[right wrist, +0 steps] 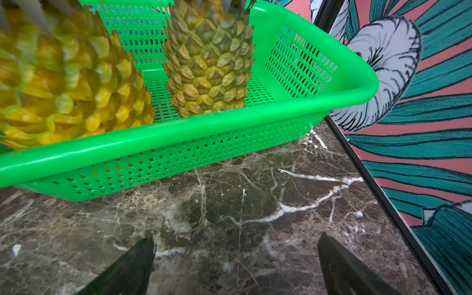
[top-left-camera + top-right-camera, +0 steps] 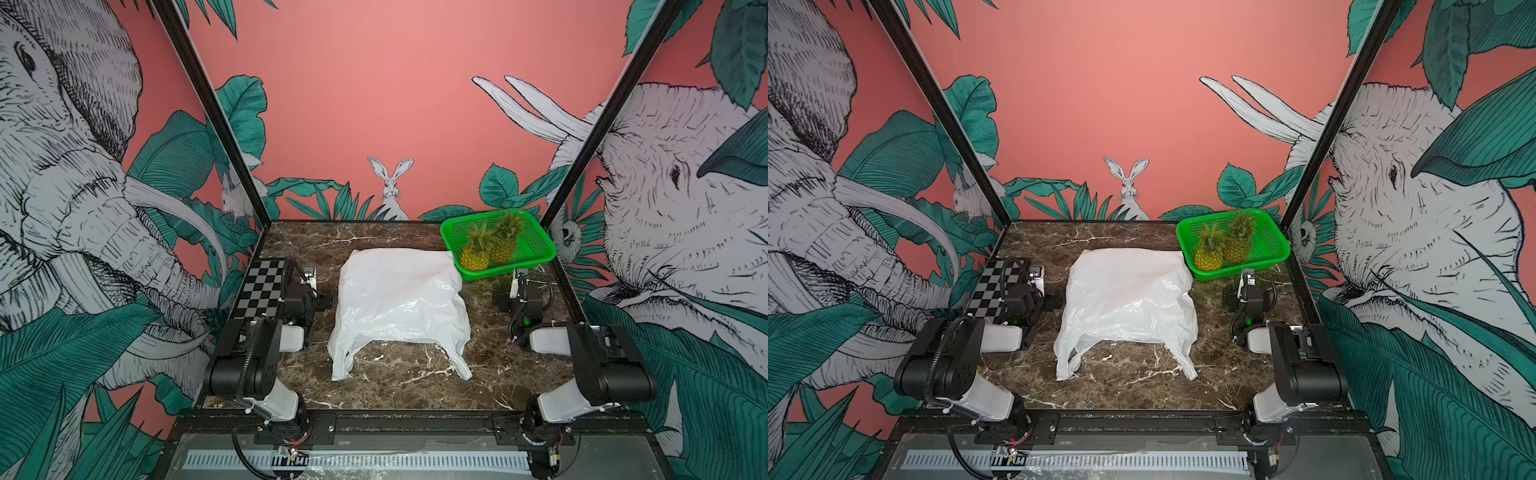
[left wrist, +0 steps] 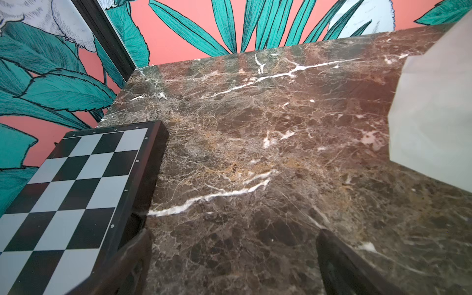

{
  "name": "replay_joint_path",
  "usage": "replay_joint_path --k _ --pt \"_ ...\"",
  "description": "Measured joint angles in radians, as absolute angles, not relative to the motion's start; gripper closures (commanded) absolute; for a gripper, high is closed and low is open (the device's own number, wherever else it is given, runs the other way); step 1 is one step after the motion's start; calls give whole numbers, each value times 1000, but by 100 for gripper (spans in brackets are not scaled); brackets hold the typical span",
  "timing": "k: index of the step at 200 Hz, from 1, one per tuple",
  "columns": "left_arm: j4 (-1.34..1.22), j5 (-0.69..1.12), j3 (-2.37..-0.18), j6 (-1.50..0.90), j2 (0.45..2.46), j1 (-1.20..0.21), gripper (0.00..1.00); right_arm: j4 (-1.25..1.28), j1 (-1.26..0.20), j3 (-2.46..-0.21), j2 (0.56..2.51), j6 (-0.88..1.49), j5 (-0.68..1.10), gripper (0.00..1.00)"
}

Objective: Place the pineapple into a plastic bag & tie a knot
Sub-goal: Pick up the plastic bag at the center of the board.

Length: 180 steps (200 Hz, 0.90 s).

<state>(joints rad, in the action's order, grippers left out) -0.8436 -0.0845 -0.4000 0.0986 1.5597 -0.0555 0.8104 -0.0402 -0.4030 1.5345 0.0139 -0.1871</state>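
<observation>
Marble table (image 2: 399,390) is carrying everything. Plastic bag (image 2: 399,299) is lying flat mid-table, handles untied. Green basket (image 2: 534,237) is sitting far right by the bag's corner, holding front pineapple (image 2: 475,257) and rear pineapple (image 2: 503,250) upright. Left gripper (image 3: 233,246) and right gripper (image 1: 236,252) are sitting spread apart, gripping nothing.

Free tabletop (image 2: 399,388) around plastic bag (image 2: 399,299); basket (image 2: 511,269) beyond

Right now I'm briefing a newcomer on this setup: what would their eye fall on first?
A big white plastic bag lies crumpled in the middle of the marble table, handles toward the robot. In the far right corner, a bright green basket holds two upright pineapples. A checkered board sits at the left edge.
</observation>
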Motion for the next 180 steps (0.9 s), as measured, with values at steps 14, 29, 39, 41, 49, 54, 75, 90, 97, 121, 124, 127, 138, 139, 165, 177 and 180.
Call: replay_joint_path --k 14,29,39,41,49,54,75,90,97,121,124,127,138,139,165,177,180 --pt "-844 -84 -400 99 1560 -56 0 810 -40 -403 1534 14 -187 1" --pt "-844 -84 -400 99 1560 -56 0 810 -40 -403 1534 14 -187 2" --pt "-844 -84 -400 99 1560 -56 1 811 -40 -403 1534 14 -187 1" --pt "-844 -84 -400 99 1560 -56 0 810 -40 -403 1534 14 -187 1" --pt "-844 -84 -400 99 1560 -56 0 810 -40 -403 1534 14 -187 1" --pt "-844 -84 -400 99 1560 -56 1 810 -40 -403 1534 14 -187 1" --pt "-844 -84 -400 99 1560 -56 1 810 -40 -403 1534 14 -187 1" --pt "-844 -84 -400 99 1560 -56 1 810 -40 -403 1534 14 -187 1" --pt "-843 -84 -400 99 1560 -56 0 810 -40 -403 1534 14 -187 1" --pt "-844 -84 -400 99 1560 -56 1 810 -40 -403 1534 14 -187 1" --pt "-843 -84 -400 99 1560 -56 1 810 -40 -403 1534 14 -187 1" --pt "-843 -84 -400 99 1560 -56 0 810 -40 -403 1534 14 -187 1" --pt "-843 -84 -400 99 1560 -56 0 810 -40 -403 1534 14 -187 1" --pt "-843 -84 -400 99 1560 -56 0 810 -40 -403 1534 14 -187 1" --pt "-844 -84 -402 99 1560 -56 0 811 -40 -403 1534 14 -187 1" --pt "-844 -79 -402 99 1559 -56 0 809 -40 -403 1530 14 -187 1" --pt "-843 -78 -402 99 1558 -56 0 801 -40 -403 1525 14 -187 1"
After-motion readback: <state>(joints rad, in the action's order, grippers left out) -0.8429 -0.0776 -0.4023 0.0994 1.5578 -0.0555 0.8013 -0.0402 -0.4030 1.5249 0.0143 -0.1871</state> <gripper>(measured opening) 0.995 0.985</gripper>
